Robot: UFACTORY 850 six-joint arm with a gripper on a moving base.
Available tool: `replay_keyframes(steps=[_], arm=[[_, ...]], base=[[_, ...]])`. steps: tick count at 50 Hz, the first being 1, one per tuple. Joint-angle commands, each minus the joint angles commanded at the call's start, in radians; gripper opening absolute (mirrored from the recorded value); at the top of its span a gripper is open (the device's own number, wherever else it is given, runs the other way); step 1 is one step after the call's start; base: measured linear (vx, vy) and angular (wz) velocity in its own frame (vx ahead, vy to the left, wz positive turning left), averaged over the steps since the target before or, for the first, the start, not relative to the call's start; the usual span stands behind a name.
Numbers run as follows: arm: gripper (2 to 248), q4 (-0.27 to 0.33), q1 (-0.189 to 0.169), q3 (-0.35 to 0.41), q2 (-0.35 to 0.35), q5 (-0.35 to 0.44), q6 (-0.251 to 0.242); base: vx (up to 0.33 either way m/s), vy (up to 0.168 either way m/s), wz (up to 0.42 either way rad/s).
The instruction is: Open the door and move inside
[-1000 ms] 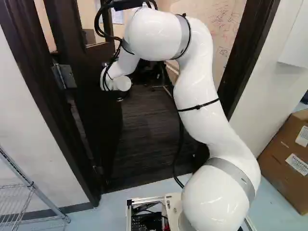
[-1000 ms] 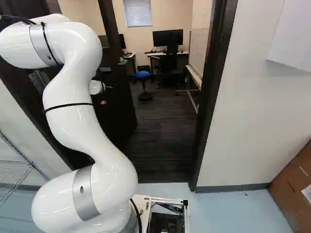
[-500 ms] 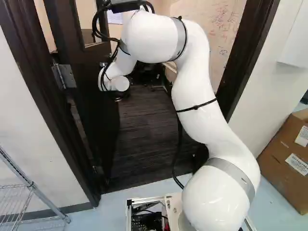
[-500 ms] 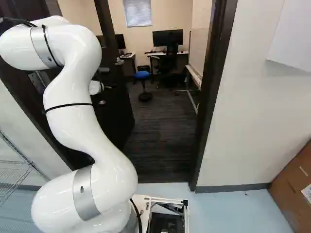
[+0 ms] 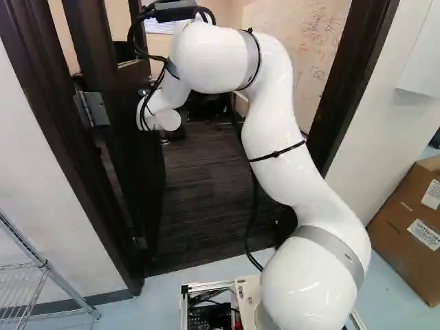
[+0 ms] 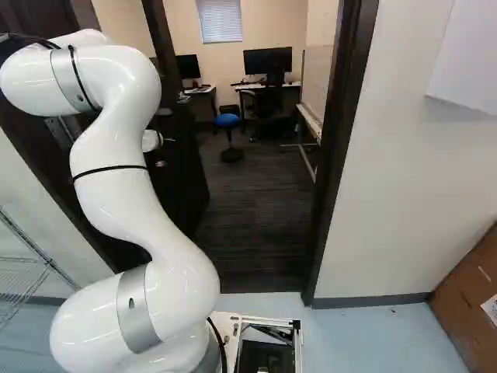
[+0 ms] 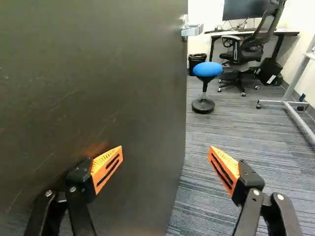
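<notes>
Door (image 7: 98, 73): open into the room (image 6: 272, 19), beside the tool (image 7: 166, 155)
Tool: spread, one finger (image 7: 106, 168) near the door
Floor (image 7: 236, 147): grey, striped
Desk (image 7: 289, 33): monitor (image 7: 243, 9) above, chair (image 7: 251, 47) at its front edge
Stool (image 7: 207, 69): blue-topped

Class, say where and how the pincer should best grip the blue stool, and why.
Probably by the stool's stem, with the pincer level, from the side: the stem stands upright, slim between wider seat and base.
</notes>
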State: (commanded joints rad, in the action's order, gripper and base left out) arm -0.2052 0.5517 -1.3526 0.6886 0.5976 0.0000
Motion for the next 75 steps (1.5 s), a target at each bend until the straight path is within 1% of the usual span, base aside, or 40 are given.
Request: replay_keyframes(steps=[15,54,75], arm=[[247,0.000,0.009,-0.019,0.014,0.000,0.000],[247,0.000,0.010,-0.020,0.014,0.000,0.000],[247,0.000,-0.007,0.007,-0.005,0.000,0.000]], base=[[0.000,0.000,0.000],[0.000,0.000,0.000],[0.000,0.000,0.000]])
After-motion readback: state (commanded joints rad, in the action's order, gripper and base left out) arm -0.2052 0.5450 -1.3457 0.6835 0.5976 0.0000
